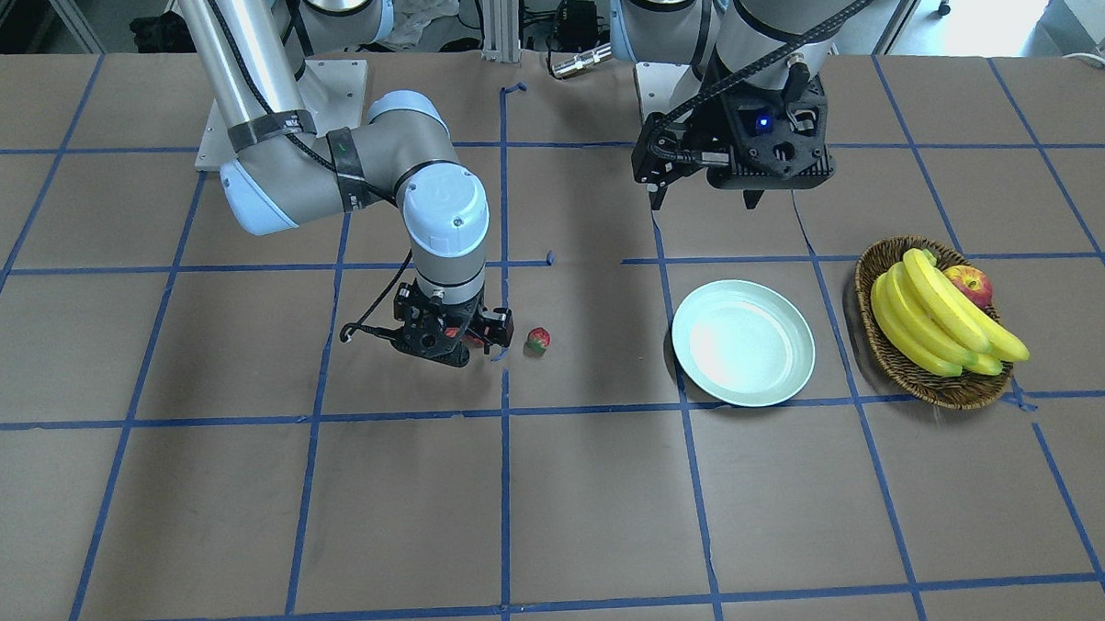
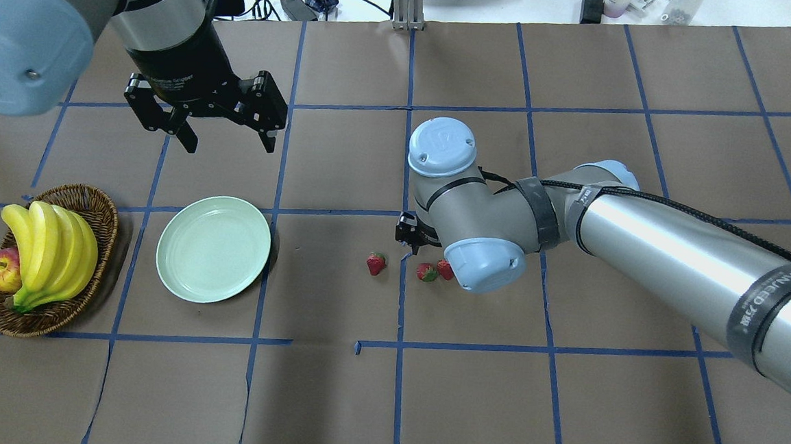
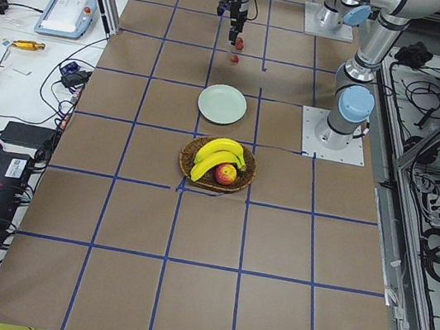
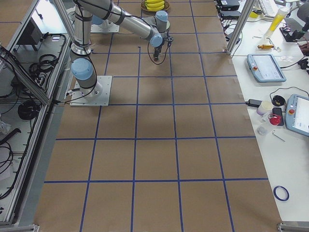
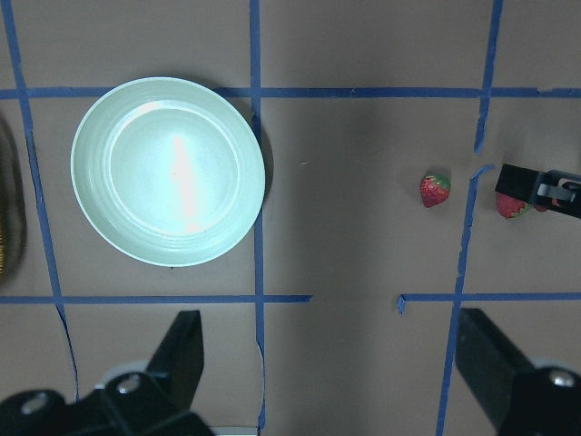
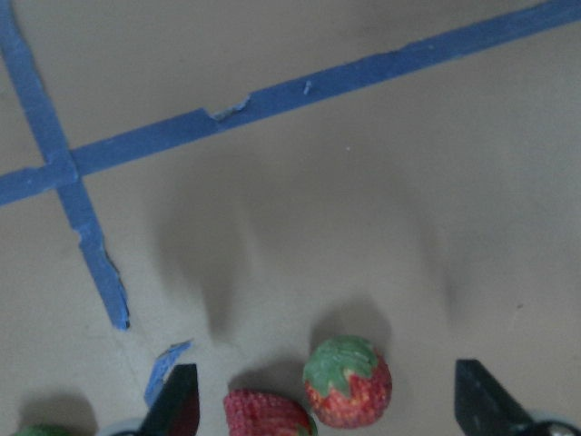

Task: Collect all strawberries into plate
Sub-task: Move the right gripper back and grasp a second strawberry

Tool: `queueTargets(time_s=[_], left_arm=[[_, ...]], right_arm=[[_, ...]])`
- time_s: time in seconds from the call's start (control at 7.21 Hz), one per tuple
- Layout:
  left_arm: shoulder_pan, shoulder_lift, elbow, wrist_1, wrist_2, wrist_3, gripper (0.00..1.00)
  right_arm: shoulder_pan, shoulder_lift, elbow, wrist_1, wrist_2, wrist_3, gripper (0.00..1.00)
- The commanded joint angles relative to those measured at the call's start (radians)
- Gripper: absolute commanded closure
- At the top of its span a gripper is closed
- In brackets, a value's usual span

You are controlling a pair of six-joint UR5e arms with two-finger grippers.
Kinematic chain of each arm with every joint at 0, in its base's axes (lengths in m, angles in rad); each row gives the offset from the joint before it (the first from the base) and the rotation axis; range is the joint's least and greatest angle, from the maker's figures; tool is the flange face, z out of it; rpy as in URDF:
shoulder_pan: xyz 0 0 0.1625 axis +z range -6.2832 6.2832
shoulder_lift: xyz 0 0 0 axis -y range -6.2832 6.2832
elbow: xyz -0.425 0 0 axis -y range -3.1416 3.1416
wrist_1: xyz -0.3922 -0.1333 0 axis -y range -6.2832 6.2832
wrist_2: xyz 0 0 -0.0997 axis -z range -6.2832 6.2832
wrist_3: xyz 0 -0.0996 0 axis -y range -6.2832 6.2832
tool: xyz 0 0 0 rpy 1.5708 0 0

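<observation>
Far left: wicker basket (image 2: 108,228) with bananas (image 2: 50,249) and apple (image 2: 1,272). Right of it: plate (image 2: 213,248), bare, flat on table (image 2: 563,397). Left gripper (image 2: 230,144) hovers above table on plate's far side, fingers spread wide, gripping nothing. Lone strawberry (image 2: 376,264) on table, well right of plate. Just right again: two strawberries (image 2: 426,272) (image 2: 445,269) side by side, between parted fingers of low right gripper (image 1: 454,340); not clamped.

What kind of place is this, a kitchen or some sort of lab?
Probably a robotics lab. A left arm and a right arm stand on a table covered in brown paper with a blue tape grid, control tablets lie on a side bench, and cables run alongside.
</observation>
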Motion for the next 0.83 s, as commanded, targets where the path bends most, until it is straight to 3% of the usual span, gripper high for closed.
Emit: queueTargets(time_s=[0.0, 0.14, 0.28, 0.42, 0.69], left_arm=[[0.0, 0.0, 0.0, 0.0, -0.001, 0.0, 0.0], [0.0, 0.0, 0.0, 0.0, -0.001, 0.0, 0.0], [0.0, 0.0, 0.0, 0.0, -0.001, 0.0, 0.0], [0.0, -0.003, 0.0, 0.0, -0.001, 0.0, 0.0], [0.0, -0.003, 0.0, 0.0, -0.001, 0.0, 0.0]], right_arm=[[-0.004, -0.017, 0.033, 0.001, -0.011, 0.258, 0.01], [-0.006, -0.028, 0.056, -0.002, -0.011, 0.299, 0.03], [-0.006, -0.028, 0.074, -0.025, -0.011, 0.314, 0.16], [-0.006, -0.028, 0.081, -0.048, -0.011, 0.333, 0.54], [-0.006, -0.026, 0.079, -0.051, -0.008, 0.333, 0.83]])
